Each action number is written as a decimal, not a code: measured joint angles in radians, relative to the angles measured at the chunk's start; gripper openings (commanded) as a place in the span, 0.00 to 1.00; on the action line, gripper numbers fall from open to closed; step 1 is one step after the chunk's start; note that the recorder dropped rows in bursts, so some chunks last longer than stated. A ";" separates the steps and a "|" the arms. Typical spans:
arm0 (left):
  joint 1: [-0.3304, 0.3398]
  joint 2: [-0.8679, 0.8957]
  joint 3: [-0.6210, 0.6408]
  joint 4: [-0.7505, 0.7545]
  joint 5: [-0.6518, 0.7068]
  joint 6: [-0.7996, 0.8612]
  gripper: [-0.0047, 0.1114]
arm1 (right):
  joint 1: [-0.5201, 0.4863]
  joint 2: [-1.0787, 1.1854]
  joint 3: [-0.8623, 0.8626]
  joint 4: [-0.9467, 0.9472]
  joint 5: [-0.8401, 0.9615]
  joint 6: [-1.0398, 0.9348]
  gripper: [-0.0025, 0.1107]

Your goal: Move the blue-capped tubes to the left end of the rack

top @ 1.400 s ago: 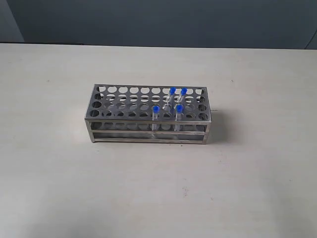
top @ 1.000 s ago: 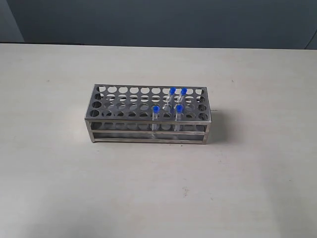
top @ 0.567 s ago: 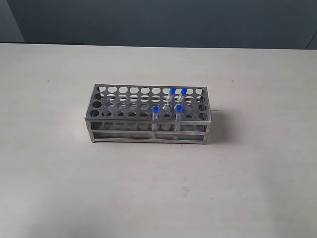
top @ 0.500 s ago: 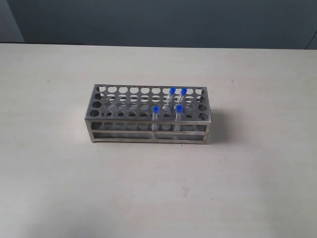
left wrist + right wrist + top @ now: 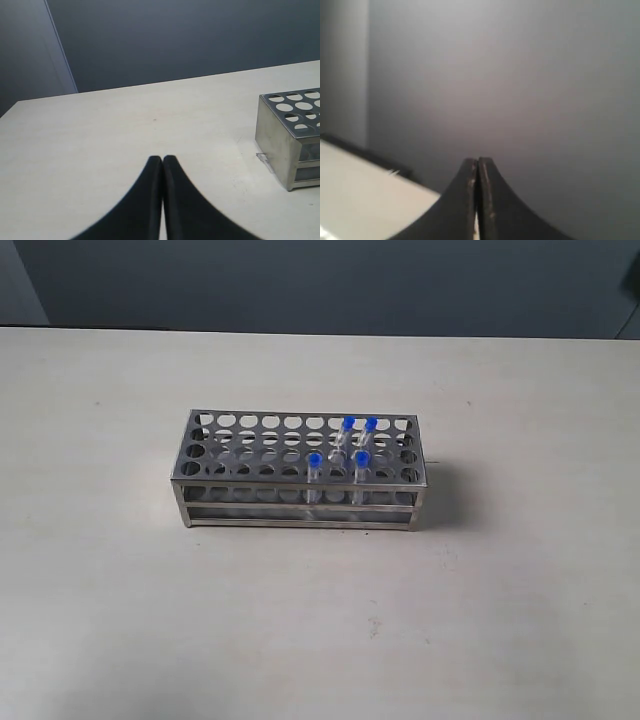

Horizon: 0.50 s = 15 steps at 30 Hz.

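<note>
Plastic tubes [image 5: 361,462] look light and slick; I'd pinch each by its cap. Left gripper [image 5: 162,158] and right gripper [image 5: 478,160] sit closed, empty.

A: Where does the rack [image 5: 300,475] sit?
B: On the bench [image 5: 120,590], about mid-bench, with a long side facing front.
A: And the blue-capped tubes [image 5: 361,465]?
B: All four stand in the rack's right half. Two are by the rack's front edge and two behind them toward its back edge, that pair shifted slightly right.
A: Anything else near it?
B: The left gripper [image 5: 162,159] is over the bench, well apart from one short end of the rack.
</note>
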 measured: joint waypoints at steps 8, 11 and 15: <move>0.000 0.000 0.000 0.000 0.000 0.000 0.05 | 0.229 0.352 0.229 0.292 -0.159 -0.239 0.02; 0.000 0.000 0.000 0.000 0.000 0.000 0.05 | 0.321 0.455 0.282 0.475 -0.258 -0.373 0.02; 0.000 0.000 0.000 0.000 0.000 0.000 0.05 | 0.399 0.562 0.280 0.563 -0.341 -0.431 0.06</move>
